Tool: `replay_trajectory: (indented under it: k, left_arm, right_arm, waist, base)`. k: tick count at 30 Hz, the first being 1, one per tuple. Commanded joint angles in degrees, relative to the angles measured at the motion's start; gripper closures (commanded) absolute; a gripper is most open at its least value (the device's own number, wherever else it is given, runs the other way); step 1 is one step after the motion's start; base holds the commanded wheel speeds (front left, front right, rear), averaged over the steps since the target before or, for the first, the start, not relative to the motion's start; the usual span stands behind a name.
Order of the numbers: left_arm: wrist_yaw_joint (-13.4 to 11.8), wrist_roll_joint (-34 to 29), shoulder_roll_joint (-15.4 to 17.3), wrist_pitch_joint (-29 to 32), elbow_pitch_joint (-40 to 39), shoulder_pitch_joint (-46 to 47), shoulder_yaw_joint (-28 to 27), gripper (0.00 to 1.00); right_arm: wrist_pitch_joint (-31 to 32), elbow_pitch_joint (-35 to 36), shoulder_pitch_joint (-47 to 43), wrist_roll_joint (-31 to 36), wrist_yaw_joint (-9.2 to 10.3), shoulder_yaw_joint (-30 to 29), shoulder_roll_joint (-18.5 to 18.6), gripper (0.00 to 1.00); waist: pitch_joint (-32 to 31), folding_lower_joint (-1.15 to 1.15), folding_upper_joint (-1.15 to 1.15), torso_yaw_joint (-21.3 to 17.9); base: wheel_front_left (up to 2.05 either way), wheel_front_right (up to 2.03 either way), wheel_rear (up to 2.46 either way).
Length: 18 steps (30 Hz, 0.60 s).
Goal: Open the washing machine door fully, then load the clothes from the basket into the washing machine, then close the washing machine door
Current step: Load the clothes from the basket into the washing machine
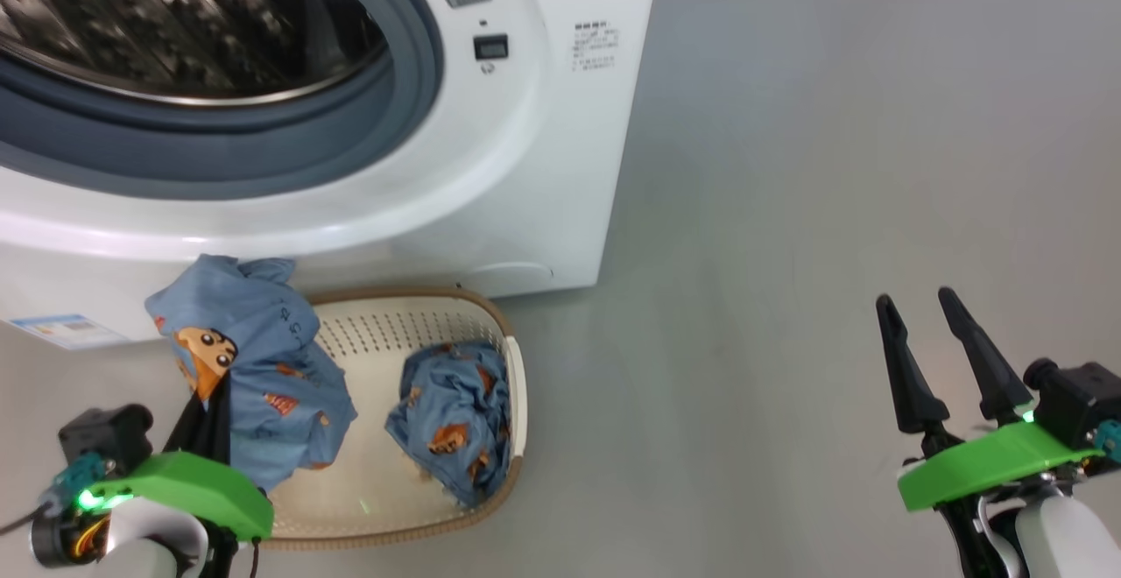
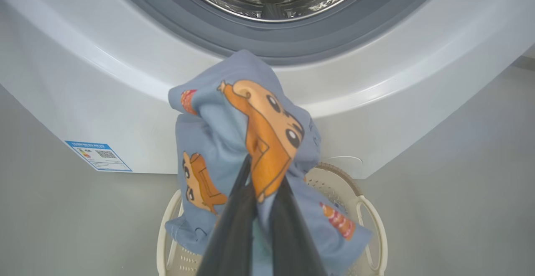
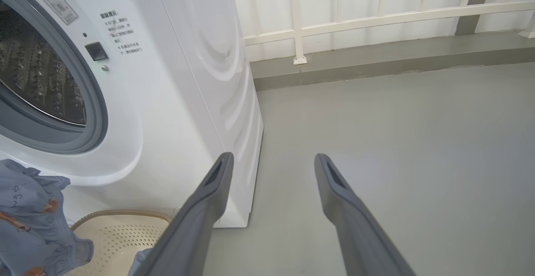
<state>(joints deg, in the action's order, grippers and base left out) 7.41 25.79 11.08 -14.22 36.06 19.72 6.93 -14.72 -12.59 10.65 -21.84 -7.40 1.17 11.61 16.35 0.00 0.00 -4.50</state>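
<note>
Left gripper (image 2: pixel 264 175) pinches one garment (image 2: pixel 234 113) just above the basket (image 1: pixel 490 315), below the washer's (image 1: pixel 543 166) uncovered drum (image 1: pixel 175 26); a second garment (image 1: pixel 455 420) lies in the basket. Right gripper (image 1: pixel 915 298) hangs spread, well right of it. Loading and closing remain.

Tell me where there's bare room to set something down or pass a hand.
Bare floor lies between the washing machine and the right gripper. The basket bottom is bare beside its blue garment. Crowded: the left gripper and held garment.

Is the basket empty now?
No, one blue printed garment lies inside the basket, while the left gripper holds a second garment up.
</note>
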Motion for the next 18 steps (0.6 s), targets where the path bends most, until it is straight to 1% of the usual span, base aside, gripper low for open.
replay_trajectory:
  k: [1, 8, 18]
  left_arm:
    - [0.1, -1.0, 1.5, -0.8, -2.4, -1.0, -2.7, 1.0]
    - [0.1, -5.0, -0.3, -0.8, -11.1, -6.4, -6.7, 1.0]
    - [0.1, -8.1, -2.2, -0.8, -22.1, -13.2, -9.6, 1.0]
  right_arm:
    - [-0.3, 1.1, -1.3, -0.7, -0.09, 0.9, 1.0, 0.0]
    - [-0.3, 1.1, -4.0, -0.8, -0.09, 0.1, 1.3, 0.0]
    - [-0.3, 1.6, -6.2, -1.0, -0.09, -0.4, 1.7, 0.0]
  waist:
    - [-2.6, 0.0, 0.0, 0.9]
    - [-5.9, 0.0, 0.0, 1.9]
    - [-8.3, 0.0, 0.0, 3.0]
  base:
    - [0.0, 0.0, 0.0]
    - [0.0, 0.0, 0.0]
    - [0.0, 0.0, 0.0]
